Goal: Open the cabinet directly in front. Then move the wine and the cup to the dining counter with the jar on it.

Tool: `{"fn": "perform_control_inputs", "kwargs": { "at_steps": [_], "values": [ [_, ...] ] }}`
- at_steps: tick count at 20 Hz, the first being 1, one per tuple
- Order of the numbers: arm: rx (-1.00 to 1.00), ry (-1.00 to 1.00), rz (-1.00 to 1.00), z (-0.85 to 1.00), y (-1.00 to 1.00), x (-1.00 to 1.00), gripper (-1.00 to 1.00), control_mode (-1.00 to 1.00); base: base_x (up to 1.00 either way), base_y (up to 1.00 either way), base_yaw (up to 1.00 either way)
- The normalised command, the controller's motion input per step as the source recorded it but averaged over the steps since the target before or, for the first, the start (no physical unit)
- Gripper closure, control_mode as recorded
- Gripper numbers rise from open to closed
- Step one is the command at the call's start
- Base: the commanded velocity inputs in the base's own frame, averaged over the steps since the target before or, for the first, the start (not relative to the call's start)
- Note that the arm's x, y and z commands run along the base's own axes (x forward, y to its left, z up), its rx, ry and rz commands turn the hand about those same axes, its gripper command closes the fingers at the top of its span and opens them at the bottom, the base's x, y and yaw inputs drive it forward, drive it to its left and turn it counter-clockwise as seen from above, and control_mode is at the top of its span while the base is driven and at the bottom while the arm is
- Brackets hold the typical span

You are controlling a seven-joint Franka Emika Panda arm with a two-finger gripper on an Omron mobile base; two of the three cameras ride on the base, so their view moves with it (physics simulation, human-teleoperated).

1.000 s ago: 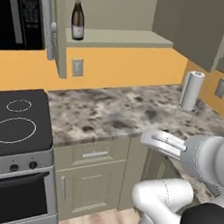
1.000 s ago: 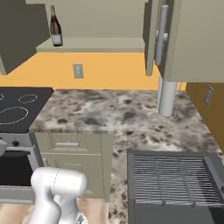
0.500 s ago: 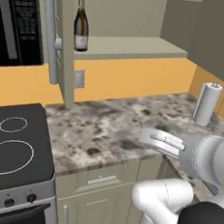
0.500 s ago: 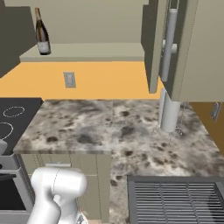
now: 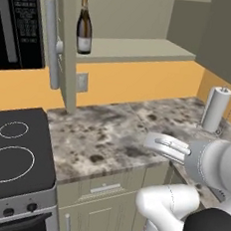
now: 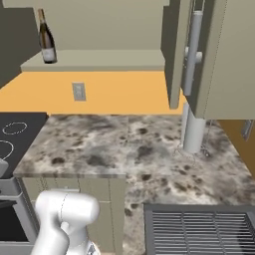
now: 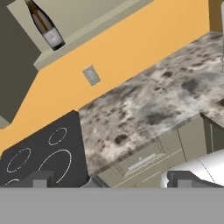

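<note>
Cabinet: I see the cabinet [image 5: 146, 20] open, both doors swung out; the left door [image 5: 64, 42] edge-on with its bar handle [image 5: 50, 41] in my left base view, the right door [image 6: 174, 50] edge-on in my right base view.
Wine: the wine [image 5: 84, 25] stands upright on the cabinet's bottom shelf [image 6: 99, 60], at the left end, near the left door. I also see it in the right base view [image 6: 47, 39] and tilted at the top left of the hand view [image 7: 43, 24].
Gripper: the gripper [image 7: 109, 179] has its two dark tips at the bottom of my hand view, set wide apart, nothing between them.
Arm: the white arm [image 5: 193, 160] hangs over the front edge of the worktop [image 5: 116, 132], well below the shelf.
Worktop: mottled stone, with a paper towel roll [image 5: 215, 108] upright at the right, near the wall.
Stove: a black cooktop [image 5: 11, 152] sits just left of the worktop; a microwave [image 5: 19, 23] is above it.
Wall: orange, with an outlet [image 6: 78, 91] under the shelf.
Sink side: a grey ribbed rack [image 6: 199, 229] lies at the lower right of my right base view.
</note>
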Motion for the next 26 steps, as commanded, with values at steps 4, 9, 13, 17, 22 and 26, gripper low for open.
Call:
{"fn": "perform_control_inputs", "kwargs": {
  "at_steps": [4, 9, 13, 17, 22, 26],
  "values": [
    [0.0, 0.0, 0.0, 0.0, 0.0, 0.0, -1.0, 1.0, 1.0, -0.21, 0.0],
    [0.0, 0.0, 0.0, 0.0, 0.0, 0.0, -1.0, 1.0, 1.0, -0.05, 0.0],
    [0.0, 0.0, 0.0, 0.0, 0.0, 0.0, -1.0, 1.0, 1.0, -0.04, -0.01],
    [0.0, 0.0, 0.0, 0.0, 0.0, 0.0, -1.0, 1.0, 1.0, 0.33, -0.06],
    [0.0, 0.0, 0.0, 0.0, 0.0, 0.0, -1.0, 1.0, 0.89, 0.02, -0.02],
    [0.0, 0.0, 0.0, 0.0, 0.0, 0.0, -1.0, 1.0, 1.0, -0.03, 0.0]
  ]
}}
